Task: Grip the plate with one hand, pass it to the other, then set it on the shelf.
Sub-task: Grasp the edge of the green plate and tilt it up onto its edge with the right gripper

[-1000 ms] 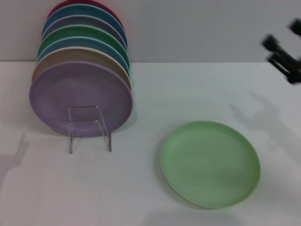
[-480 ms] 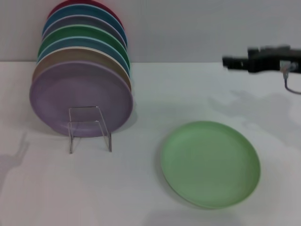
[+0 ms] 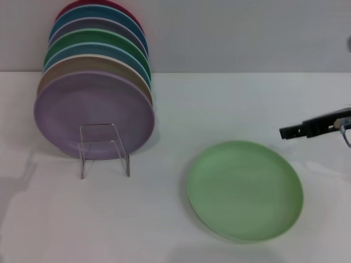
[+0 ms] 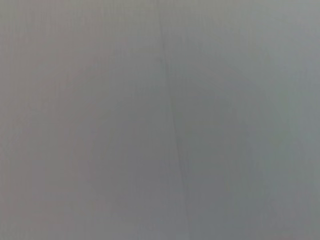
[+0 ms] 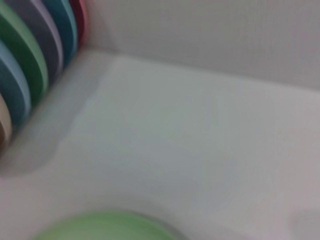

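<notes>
- The plate (image 3: 245,190) lies flat on the white table (image 3: 230,104), toward the right side, alone and ungripped.
- The right gripper (image 3: 286,132) hangs just beyond the plate's far right rim; whether its fingers are spread, I cannot tell.
- A wire rack (image 3: 104,149) well to the left holds 7 upright plates, the lilac plate (image 3: 93,112) foremost.

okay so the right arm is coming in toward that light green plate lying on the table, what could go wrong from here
1. The plate lies flat on the table, so its rim may be hard to get under and it could slide away.
2. The right gripper is at the plate's far right edge; a one-sided hold may let it tip.
3. The rack already holds a packed row ending in the lilac plate, leaving little room.
</notes>
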Robot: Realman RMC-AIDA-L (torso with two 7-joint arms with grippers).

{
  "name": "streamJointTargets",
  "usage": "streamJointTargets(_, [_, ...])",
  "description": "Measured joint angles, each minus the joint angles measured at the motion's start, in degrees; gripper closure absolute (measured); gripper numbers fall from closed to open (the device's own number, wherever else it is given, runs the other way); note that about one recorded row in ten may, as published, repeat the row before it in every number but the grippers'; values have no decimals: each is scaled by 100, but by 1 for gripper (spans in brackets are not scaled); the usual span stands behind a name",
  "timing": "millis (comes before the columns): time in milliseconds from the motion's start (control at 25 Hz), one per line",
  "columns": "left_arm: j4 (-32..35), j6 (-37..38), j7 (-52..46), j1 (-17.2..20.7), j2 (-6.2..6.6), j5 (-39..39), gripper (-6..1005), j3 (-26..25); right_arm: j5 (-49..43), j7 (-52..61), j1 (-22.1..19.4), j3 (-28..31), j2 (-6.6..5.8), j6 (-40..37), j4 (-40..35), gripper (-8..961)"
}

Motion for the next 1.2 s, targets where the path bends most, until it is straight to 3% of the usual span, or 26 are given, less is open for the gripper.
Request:
streamJointTargets(320, [-16,-33,0,-23,0,-18,186,0,-193,-172,484,-45,36,-97,-1051,174])
streamJointTargets(1200, [31,-129,0,-149,0,-28,185,0,-409,-182,813,-229,37,-290,-1770,206])
